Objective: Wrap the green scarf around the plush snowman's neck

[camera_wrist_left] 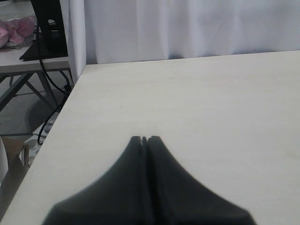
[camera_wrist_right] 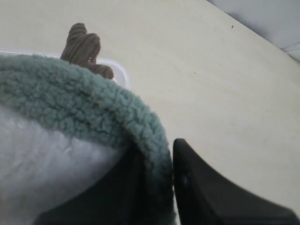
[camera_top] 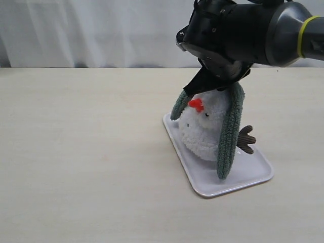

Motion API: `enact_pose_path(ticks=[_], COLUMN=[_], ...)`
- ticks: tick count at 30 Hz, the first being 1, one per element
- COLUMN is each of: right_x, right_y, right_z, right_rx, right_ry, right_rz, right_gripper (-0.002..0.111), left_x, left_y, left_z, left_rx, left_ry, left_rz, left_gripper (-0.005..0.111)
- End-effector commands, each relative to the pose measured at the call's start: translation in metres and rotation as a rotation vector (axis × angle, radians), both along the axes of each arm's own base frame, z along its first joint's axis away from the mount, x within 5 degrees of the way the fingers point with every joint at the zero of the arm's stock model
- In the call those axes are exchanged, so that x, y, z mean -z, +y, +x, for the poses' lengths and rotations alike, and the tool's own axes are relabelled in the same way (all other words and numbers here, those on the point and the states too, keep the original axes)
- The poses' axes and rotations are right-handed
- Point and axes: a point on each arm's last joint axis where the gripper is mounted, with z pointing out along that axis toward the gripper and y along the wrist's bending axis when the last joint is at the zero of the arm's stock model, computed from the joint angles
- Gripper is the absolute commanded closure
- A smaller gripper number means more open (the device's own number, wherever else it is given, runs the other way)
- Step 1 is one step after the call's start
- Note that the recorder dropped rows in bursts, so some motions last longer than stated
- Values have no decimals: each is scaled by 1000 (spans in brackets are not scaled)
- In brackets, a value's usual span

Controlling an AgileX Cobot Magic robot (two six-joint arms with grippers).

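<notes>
Right gripper (camera_wrist_right: 158, 146) is on top of the plush snowman (camera_top: 202, 132). Its jaws are slightly apart with the green scarf (camera_top: 230, 131) between them, and I can't tell if it's actually pinched. The scarf drapes over the head, with the ends hanging down both sides. Left gripper (camera_wrist_left: 144, 139) is closed.

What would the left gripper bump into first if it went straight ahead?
Nothing close: the left gripper points across bare table. The white curtain behind the far edge looks first in line, unless its tilt meets the table sooner.
</notes>
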Motion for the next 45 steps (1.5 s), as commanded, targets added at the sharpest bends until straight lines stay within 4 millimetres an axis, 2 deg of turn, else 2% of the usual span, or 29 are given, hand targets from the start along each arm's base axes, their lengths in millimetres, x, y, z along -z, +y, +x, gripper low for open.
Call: enact_pose_path(ticks=[1,3,7,13,18,24,29,39,42,45], right_x=[2,0,-13,-27,-29,-26,-28,-66,-73,-69], right_y=[-6,-3,-1,-4,-5,-21,-21,-29,-27,-21], right_z=[-2,-2,0,-5,-10,-4,-5,-17,-24,-30], right_rx=[41,59,76,89,78,135,107,51,1,-71], right_ry=[27,48,57,66,117,187,189,78,102,180], right_rz=[-11,44,129,128,181,272,273,334,364,396], right_gripper=[73,67,67,67,67,67,67,68,68,74], left_x=[-2,-2,-2,-2,-2,-2,-2,-2,-2,-2], left_y=[0,0,0,0,0,0,0,0,0,0], left_z=[0,0,0,0,0,0,0,0,0,0], left_rx=[2,2,2,2,2,2,2,2,2,2], left_ry=[-7,-7,-7,-7,-7,-7,-7,-7,-7,-7], left_rz=[-34,-34,-34,-34,-34,-34,-34,-34,-34,-34], left_gripper=[107,107,107,107,107,107,107,107,107,107])
